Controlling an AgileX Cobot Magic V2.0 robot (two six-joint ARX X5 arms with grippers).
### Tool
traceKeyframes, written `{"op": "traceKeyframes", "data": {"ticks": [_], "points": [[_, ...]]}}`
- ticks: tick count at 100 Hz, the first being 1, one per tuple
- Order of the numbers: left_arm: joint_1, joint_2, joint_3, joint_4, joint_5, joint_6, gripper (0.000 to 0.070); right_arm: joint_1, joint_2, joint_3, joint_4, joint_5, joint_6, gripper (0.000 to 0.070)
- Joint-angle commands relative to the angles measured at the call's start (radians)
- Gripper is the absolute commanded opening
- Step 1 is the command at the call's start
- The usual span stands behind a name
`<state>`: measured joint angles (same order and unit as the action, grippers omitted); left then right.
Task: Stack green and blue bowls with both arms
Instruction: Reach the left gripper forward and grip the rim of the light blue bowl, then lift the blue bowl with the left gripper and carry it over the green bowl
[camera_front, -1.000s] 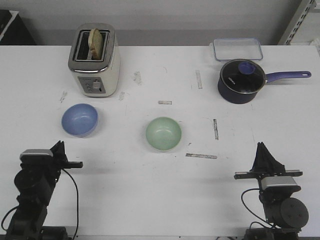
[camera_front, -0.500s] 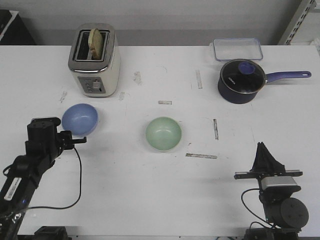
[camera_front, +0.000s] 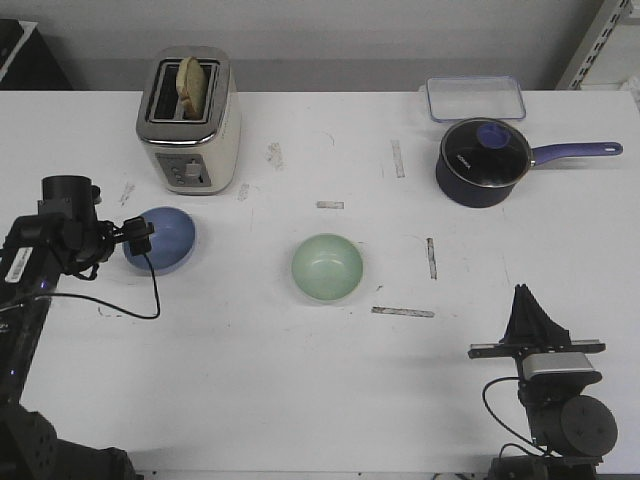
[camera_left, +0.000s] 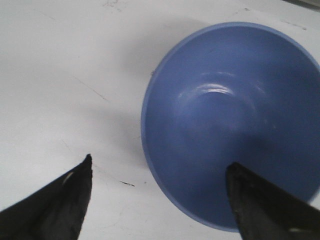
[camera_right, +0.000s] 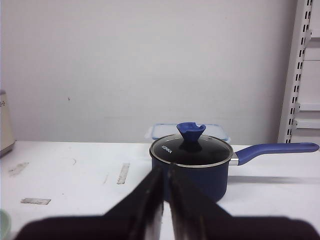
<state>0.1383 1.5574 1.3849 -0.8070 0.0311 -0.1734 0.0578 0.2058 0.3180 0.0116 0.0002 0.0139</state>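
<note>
The light blue bowl (camera_front: 170, 240) sits upright on the white table at the left, in front of the toaster. The pale green bowl (camera_front: 327, 266) sits upright near the middle. My left gripper (camera_front: 142, 234) is open at the blue bowl's left rim. In the left wrist view the gripper (camera_left: 160, 162) straddles the rim of the blue bowl (camera_left: 235, 115): one finger (camera_left: 265, 205) is over its inside, the other (camera_left: 60, 200) over the table outside. My right gripper (camera_front: 527, 300) is shut and empty near the front right edge; it also shows in the right wrist view (camera_right: 165, 172).
A toaster (camera_front: 188, 120) with bread in it stands at the back left. A dark blue saucepan (camera_front: 484, 160) with a glass lid and long handle stands at the back right, a clear lidded box (camera_front: 475, 98) behind it. Tape strips (camera_front: 402, 312) lie on the table.
My left arm has swung from the front left edge forward to the blue bowl, its open gripper now at the bowl's rim. The right arm and both bowls have not moved.
</note>
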Motion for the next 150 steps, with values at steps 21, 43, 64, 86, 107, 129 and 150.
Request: {"op": "traceKeyframes", "data": {"ticks": [21,43,64,86,107,129,150], "points": [[0.052,0.177,0.101,-0.054,0.130,-0.019,0.0443,0.002,-0.003,0.005,0.011,0.000,-0.008,0.0007],[0.052,0.282,0.101,-0.032,0.131,-0.023,0.0336,0.002,-0.003,0.005,0.011,0.000,-0.008,0.0007],[0.050,0.306,0.103,-0.017,0.131,-0.023,0.0065,0.002,-0.003,0.005,0.011,0.000,-0.008,0.0008],[0.038,0.306,0.196,-0.088,0.132,-0.024,0.0000,0.002,-0.003,0.005,0.011,0.000,-0.008,0.0008],[-0.040,0.306,0.323,-0.168,0.203,-0.024,0.0000,0.002,-0.003,0.005,0.011,0.000,-0.008,0.0007],[-0.221,0.306,0.360,-0.147,0.327,-0.031,0.0000,0.002,-0.003,0.005,0.011,0.000,-0.008,0.0007],[-0.404,0.307,0.360,-0.069,0.380,-0.031,0.0000,0.002,-0.003,0.005,0.011,0.000,-0.008,0.0008]]}}
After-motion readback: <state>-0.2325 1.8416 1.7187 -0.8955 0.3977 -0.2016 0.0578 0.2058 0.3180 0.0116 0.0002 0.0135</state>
